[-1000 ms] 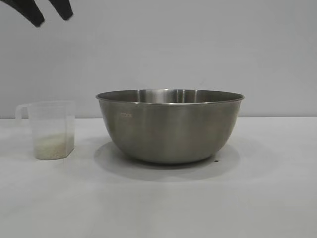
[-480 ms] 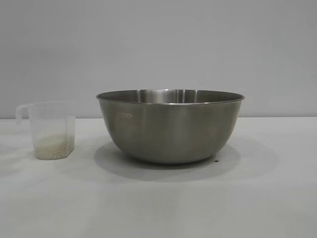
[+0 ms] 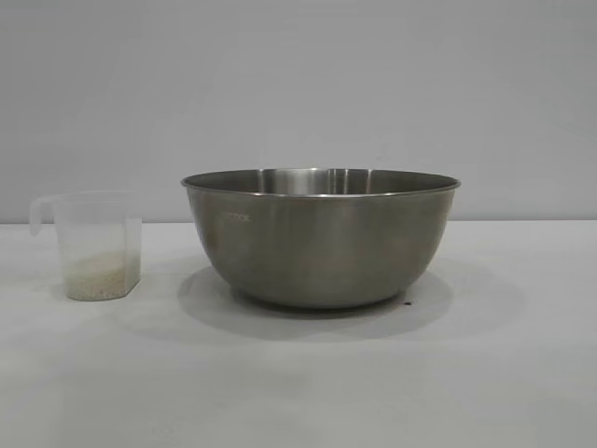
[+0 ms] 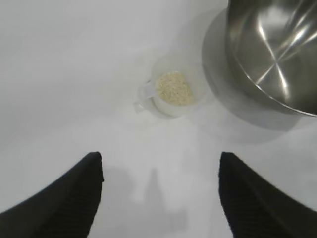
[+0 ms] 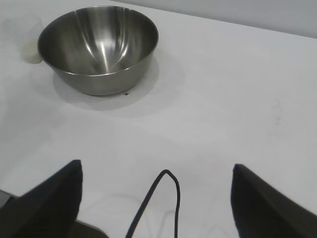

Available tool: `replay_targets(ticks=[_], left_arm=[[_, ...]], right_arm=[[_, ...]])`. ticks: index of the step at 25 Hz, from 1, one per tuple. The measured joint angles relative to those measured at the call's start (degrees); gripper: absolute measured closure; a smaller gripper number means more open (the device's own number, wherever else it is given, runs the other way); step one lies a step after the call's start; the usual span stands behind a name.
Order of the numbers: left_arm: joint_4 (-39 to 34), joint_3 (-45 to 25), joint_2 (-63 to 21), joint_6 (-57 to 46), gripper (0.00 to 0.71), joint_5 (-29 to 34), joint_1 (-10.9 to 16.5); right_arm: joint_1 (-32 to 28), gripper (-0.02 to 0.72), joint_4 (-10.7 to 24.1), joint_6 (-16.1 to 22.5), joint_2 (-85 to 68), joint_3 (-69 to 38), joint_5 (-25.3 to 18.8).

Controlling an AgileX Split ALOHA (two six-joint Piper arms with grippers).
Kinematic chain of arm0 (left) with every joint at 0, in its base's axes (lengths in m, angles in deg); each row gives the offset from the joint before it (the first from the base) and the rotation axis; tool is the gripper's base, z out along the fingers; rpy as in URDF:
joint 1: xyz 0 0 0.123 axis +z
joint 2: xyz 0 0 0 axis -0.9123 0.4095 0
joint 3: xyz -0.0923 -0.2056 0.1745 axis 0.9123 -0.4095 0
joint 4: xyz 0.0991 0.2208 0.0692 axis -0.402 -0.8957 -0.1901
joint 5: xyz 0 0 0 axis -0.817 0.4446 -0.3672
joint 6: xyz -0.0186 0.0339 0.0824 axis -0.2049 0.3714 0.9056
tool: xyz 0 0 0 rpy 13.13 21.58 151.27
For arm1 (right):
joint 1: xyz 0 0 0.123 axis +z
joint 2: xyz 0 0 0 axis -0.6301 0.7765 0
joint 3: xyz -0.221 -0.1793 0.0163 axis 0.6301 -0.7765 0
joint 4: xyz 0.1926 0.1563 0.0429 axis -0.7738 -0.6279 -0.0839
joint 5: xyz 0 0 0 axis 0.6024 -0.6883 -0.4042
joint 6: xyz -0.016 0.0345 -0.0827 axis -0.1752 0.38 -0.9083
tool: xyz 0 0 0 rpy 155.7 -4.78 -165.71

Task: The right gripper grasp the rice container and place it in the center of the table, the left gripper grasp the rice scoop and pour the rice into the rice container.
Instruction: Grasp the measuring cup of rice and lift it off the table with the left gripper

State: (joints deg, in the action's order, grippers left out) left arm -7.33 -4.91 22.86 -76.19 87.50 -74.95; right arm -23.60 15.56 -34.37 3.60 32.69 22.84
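A stainless-steel rice container point(image 3: 320, 238) is sitting upright at the center of the white table point(image 3: 298, 383) in the exterior view, its thin rolled rim level and its shadow pooling beneath it. At its 9 o'clock, near but apart from it, a translucent plastic rice scoop point(image 3: 93, 245) is standing upright w/ its side handle pointing away from the bowl; a shallow layer of white rice point(image 3: 98, 273) is lying in its bottom. In that view, neither arm is showing.

Left wrist view: the left gripper point(image 4: 161, 191) is hanging over bare tabletop w/ its two dark fingers point(image 4: 64, 198) spread wide and grasping nothing. The scoop is lying beyond the fingertips, rice visible inside, w/ the steel bowl just beside it.

Right wrist view: the right gripper point(image 5: 156, 203) is hanging well apart from the bowl, its fingers point(image 5: 44, 203) splayed apart and empty. A thin black cable point(image 5: 158, 203) is looping across the table between them.
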Motion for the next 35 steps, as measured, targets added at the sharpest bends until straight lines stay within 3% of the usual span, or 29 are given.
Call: replay_targets(ticks=[6,15,22,30,32,34,35], left_arm=[[6.25,-9.69,-0.82,0.0,0.273,-13.79,-0.74],[7.39,-23.22,-0.82,0.0,0.273,-38.08,-10.13],[6.28,-28.9,1.51,-0.08,0.273,-51.59,-10.94],[-1.99,-29.08,16.84,-6.53,0.273,-66.25,-10.94],[-4.14,-29.08,22.57,-7.94,0.34,-73.15,-10.94],[-5.42,-29.08,29.02,-8.88,0.331,-80.88,-10.94],[-5.81,-29.08,32.2,-9.01,0.389,-84.13,-10.94]], right_arm=[[0.0,0.134,0.0,0.0,0.0,0.0,0.0],[0.0,0.134,0.0,0.11,0.0,0.0,0.0],[0.0,0.134,0.0,0.11,0.0,0.0,0.0],[0.0,0.134,0.0,0.11,0.0,0.0,0.0],[0.0,0.134,0.0,0.11,0.0,0.0,0.0],[0.0,0.134,0.0,0.11,0.0,0.0,0.0],[0.0,0.134,0.0,0.11,0.0,0.0,0.0]])
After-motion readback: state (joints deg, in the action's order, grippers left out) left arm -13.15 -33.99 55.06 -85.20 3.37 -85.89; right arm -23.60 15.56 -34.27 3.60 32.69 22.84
